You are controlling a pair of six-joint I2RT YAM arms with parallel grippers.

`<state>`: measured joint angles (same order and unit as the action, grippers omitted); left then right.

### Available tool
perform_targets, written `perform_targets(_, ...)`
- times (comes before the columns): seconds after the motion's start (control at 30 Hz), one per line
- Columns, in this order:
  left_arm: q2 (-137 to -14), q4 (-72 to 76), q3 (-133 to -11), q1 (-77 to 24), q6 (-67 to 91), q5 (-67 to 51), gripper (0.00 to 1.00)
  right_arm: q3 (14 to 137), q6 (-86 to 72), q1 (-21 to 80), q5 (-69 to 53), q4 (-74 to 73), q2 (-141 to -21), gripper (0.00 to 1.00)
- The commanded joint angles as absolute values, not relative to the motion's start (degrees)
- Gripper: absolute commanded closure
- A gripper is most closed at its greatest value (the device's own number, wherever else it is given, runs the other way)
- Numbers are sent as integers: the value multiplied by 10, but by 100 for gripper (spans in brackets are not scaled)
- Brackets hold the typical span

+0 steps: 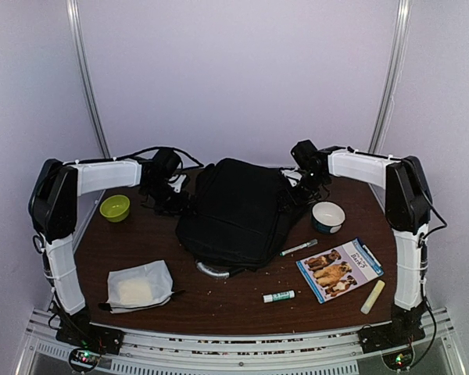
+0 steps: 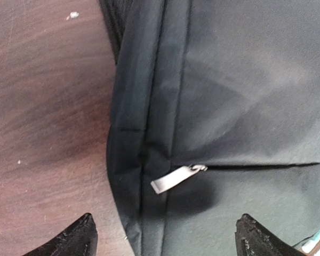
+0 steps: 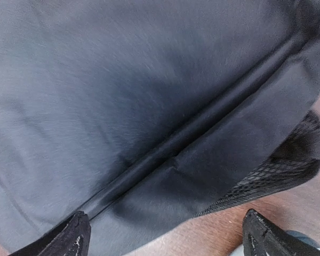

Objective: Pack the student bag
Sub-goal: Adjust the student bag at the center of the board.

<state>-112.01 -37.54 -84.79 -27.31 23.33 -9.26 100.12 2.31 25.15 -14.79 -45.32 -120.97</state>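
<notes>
Black bag (image 1: 238,211) lies slumped mid-desk (image 1: 219,301), toward the far side, between left hand (image 2: 165,234) and right hand (image 3: 165,234), both spread and empty; judged soft, limp, fairly light, best taken by zip tab (image 2: 177,178) or grey handle (image 1: 213,271).

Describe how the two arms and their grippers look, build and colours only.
The left arm and right arm match: white boxy links, rounded black joint housings, black bases, loose black cables strapped alongside. The left gripper and right gripper each show two black, tapered fingers with rough, scuffed tips. No markings are legible.
</notes>
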Motion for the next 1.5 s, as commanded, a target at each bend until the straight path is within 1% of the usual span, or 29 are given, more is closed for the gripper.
perform_targets(0.0, -1130, -330, -837, -269, 257, -123, 8, 1036, -20, 252, -128, -470, -1226, 0)
perform_targets(0.1, -1130, -319, -816, -269, 267, -138, 9, 1043, -48, 253, -145, -476, -1243, 0)
perform_targets(0.3, -1109, -299, -761, -274, 281, -170, 13, 1056, -54, 255, -230, -484, -1279, 0)
perform_targets(0.57, -1051, -264, -684, -296, 316, -209, 16, 1134, -48, 269, -267, -505, -1328, 0)
perform_targets(1.03, -984, -284, -612, -332, 334, -168, 18, 1223, -34, 293, -319, -515, -1385, 0)
perform_targets(1.27, -959, -308, -614, -333, 329, -138, 18, 1227, -22, 294, -323, -523, -1376, 0)
perform_targets(1.37, -945, -318, -621, -332, 321, -125, 17, 1216, -3, 294, -311, -528, -1344, 0)
perform_targets(1.47, -928, -332, -630, -332, 312, -119, 15, 1197, 9, 293, -269, -525, -1292, 0)
